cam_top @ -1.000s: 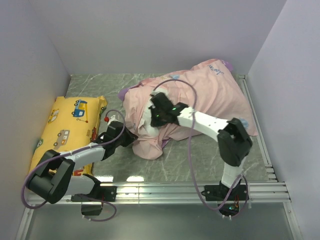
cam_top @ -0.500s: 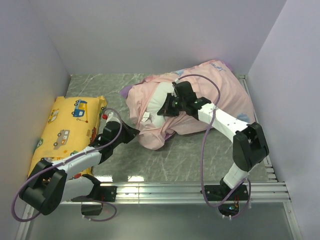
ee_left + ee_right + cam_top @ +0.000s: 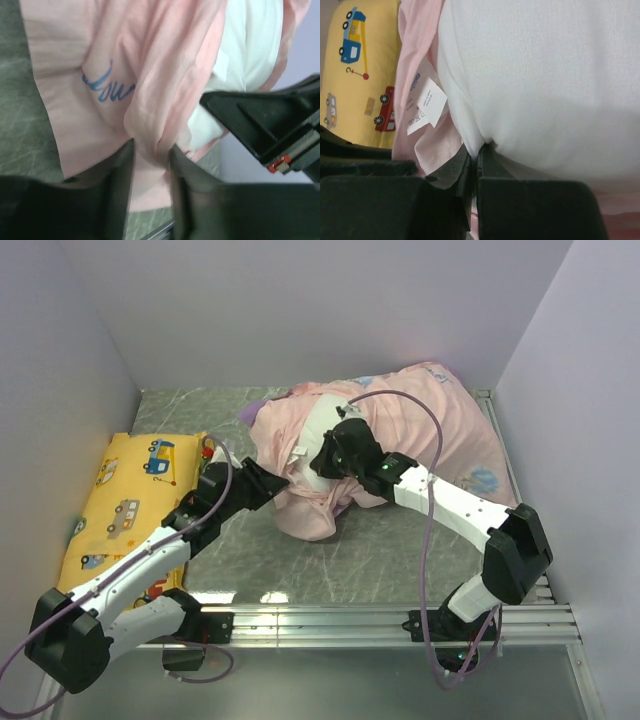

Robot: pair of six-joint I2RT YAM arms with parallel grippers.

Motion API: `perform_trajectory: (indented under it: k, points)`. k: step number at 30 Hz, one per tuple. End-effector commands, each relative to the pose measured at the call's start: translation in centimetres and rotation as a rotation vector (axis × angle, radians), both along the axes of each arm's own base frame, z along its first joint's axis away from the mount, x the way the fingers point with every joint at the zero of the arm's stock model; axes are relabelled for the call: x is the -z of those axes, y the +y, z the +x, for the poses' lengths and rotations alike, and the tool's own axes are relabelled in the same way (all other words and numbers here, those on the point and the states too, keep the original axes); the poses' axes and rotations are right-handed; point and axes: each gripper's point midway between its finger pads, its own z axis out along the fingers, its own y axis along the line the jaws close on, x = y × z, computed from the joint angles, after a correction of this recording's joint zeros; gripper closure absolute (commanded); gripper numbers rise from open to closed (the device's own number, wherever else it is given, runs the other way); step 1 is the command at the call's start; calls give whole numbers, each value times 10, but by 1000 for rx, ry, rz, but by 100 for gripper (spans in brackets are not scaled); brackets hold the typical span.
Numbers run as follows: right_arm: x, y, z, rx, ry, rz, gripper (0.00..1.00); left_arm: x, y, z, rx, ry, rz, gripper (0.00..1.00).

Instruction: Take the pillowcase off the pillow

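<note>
The pale pink, inside-out pillowcase lies bunched at the back right of the table. The white pillow bulges out of its open end. My right gripper is shut on a pinch of the pillow's white fabric at its lower edge, and the right gripper shows no gap. A white tag hangs beside it. My left gripper sits at the pillowcase's near-left hem. In the left wrist view the left gripper stands open with a fold of pillowcase lying between the fingers.
A yellow cushion printed with vehicles lies along the left wall, under my left arm. Pale walls close in the left, back and right. A metal rail runs along the near edge. My right arm's black link is close to the left gripper.
My left arm has stretched forward and right to the pillowcase's hem, and its jaws have parted. The right gripper rose with the pillow; more white pillow shows.
</note>
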Motion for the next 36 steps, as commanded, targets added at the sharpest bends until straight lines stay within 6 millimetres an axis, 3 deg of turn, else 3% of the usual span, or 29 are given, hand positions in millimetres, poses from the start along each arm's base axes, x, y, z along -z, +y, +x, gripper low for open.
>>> perform_trajectory:
  k: [1,3,6,10,17,20,21,24,25,27,31,36]
  points:
    - [-56,12,20,61,-168,96,100,-13,-9,-14,18,25,-13,55]
    - [-57,16,20,60,-170,85,100,-21,-5,-12,-29,2,-11,33]
    - [-59,18,23,69,-176,81,100,-26,-9,-18,-53,-6,-11,21]
    - [-61,20,24,80,-178,82,100,-18,-23,-23,-69,38,-35,15]
    - [-62,32,20,61,-171,85,100,10,-50,-12,-123,70,-65,10]
    - [-61,33,20,57,-172,76,100,27,-60,-9,-105,91,-48,21]
    - [-61,33,20,53,-174,71,100,31,-63,-11,-90,100,-43,44]
    - [-65,32,24,59,-187,46,100,48,-68,-22,-56,128,-25,86]
    - [-65,31,27,65,-188,39,100,61,-66,-29,-49,153,-14,92]
    - [-71,28,33,76,-197,36,100,72,-64,-38,-37,181,-10,99]
    - [-83,17,50,104,-202,46,100,107,-48,-63,-41,248,30,99]
    - [-94,1,69,139,-210,52,100,123,-30,-82,-53,274,20,99]
